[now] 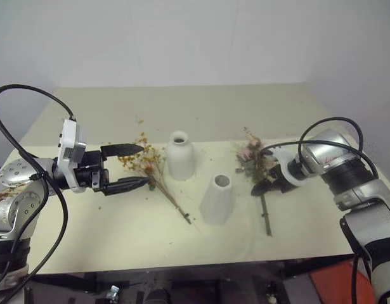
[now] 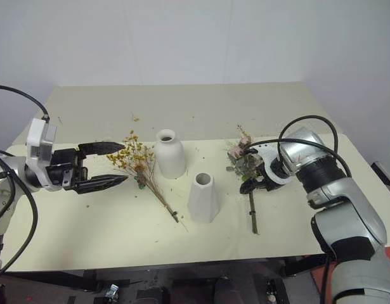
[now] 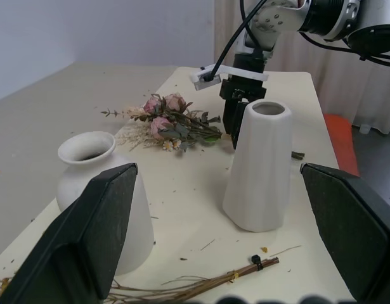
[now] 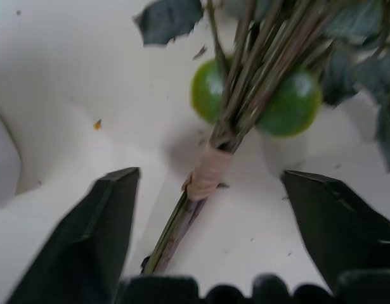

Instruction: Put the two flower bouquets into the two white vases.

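Two bouquets lie flat on the tabletop (image 1: 118,247) and both white vases stand empty, so by my reading nothing of the task is done yet: each bunch has to be picked up, turned stem-down and fed into a vase mouth

Both vases stand upright in the middle of the tabletop. The bottle-shaped vase (image 1: 180,156) stands farther back and the tapered vase (image 1: 217,199) nearer the front edge, close together but apart, with the two bunches on either side of the pair

The pink rose bouquet (image 1: 252,154) lies on the right side, heads toward the far edge, its stem (image 1: 266,218) trailing toward the front. The right pincer (image 4: 207,190) points steeply down over it. In the right wrist view its two black fingers (image 4: 87,228) stand on either side of the taped binding where the stems are gathered, with a clear gap on each side: released, straddling the stems, not yet gripping. The binding sits roughly midway between them, so a closing move looks well lined up

The yellow-orange dried bouquet (image 1: 146,161) lies just left of the bottle-shaped vase, thin brown stems running toward the front and ending near the tapered vase's base. The left pincer (image 1: 134,166) is held level and points toward the flower heads, spread wide and holding nothing; whether its tips touch them I cannot tell
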You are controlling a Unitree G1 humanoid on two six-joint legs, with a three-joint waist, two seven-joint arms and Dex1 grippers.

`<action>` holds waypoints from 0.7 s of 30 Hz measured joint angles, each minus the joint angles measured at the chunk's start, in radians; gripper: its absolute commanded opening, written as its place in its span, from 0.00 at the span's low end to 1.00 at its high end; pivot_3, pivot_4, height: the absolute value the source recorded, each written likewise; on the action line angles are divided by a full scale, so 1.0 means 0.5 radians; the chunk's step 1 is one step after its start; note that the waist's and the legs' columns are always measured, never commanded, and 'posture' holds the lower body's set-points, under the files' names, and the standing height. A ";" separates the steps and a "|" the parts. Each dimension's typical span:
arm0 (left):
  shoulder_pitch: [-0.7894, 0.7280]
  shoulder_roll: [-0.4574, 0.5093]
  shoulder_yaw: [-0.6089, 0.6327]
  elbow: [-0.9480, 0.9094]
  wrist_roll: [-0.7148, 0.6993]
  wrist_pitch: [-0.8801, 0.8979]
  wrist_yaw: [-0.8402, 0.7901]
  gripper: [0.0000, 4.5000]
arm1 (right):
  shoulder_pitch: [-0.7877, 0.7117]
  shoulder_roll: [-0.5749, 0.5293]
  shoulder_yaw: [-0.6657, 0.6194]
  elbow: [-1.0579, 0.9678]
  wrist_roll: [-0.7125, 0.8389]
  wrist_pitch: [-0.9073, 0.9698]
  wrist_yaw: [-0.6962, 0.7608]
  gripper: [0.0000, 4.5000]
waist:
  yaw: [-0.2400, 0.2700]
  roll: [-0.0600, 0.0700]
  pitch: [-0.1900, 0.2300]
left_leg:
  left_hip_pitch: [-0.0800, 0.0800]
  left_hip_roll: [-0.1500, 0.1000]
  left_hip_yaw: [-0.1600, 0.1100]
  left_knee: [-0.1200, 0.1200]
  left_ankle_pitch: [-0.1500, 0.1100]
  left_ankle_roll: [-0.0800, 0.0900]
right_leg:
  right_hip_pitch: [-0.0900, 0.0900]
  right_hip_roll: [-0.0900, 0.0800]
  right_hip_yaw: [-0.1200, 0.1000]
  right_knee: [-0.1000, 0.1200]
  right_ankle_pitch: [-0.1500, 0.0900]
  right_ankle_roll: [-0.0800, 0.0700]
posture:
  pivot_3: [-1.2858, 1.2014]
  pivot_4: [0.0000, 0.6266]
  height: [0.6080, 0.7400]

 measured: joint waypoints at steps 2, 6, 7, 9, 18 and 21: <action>0.003 0.000 0.002 -0.002 0.000 0.000 0.001 1.00 | -0.007 0.031 0.005 0.046 -0.030 -0.042 -0.001 0.56 | -0.001 0.000 0.000 | 0.000 0.000 0.000 0.001 0.000 0.000 | 0.000 0.000 0.000 0.001 0.000 0.000 | 0.52 0.24 1.00; 0.055 0.001 0.012 -0.018 -0.001 0.000 0.010 1.00 | -0.031 0.075 -0.012 0.168 -0.089 -0.126 -0.001 0.24 | -0.003 0.000 0.000 | 0.001 0.000 0.000 0.002 0.000 0.000 | 0.001 0.000 0.000 0.001 0.001 0.000 | 0.52 0.24 1.00; 0.061 0.001 0.012 -0.018 -0.001 0.000 0.012 1.00 | -0.035 0.083 -0.016 0.187 -0.095 -0.129 -0.001 0.16 | -0.002 0.000 0.000 | 0.001 0.000 0.000 0.002 0.000 0.000 | 0.001 0.000 0.000 0.001 0.001 0.000 | 0.52 0.24 1.00; 0.063 0.003 0.016 -0.023 -0.001 0.000 0.016 1.00 | -0.053 0.114 -0.037 0.223 -0.112 -0.135 -0.011 0.05 | -0.005 0.000 0.000 | 0.001 0.000 0.000 0.002 0.000 0.000 | 0.001 0.000 0.001 0.001 0.001 0.000 | 0.52 0.24 1.00; 0.110 0.036 0.098 -0.042 0.008 0.000 0.042 1.00 | -0.253 0.280 -0.841 0.703 -0.123 -0.593 -0.686 0.05 | -0.003 0.000 0.000 | -0.001 0.000 0.000 0.001 0.000 0.000 | 0.000 0.000 0.000 -0.001 0.002 0.000 | 0.52 0.24 1.00; 0.175 0.051 0.157 -0.050 0.006 0.004 0.063 1.00 | -0.313 0.304 -1.220 0.711 -0.057 -1.105 -0.882 0.05 | -0.010 0.000 0.000 | -0.001 0.001 0.000 -0.001 0.000 0.000 | 0.000 0.001 0.001 -0.003 0.002 0.000 | 0.52 0.24 1.00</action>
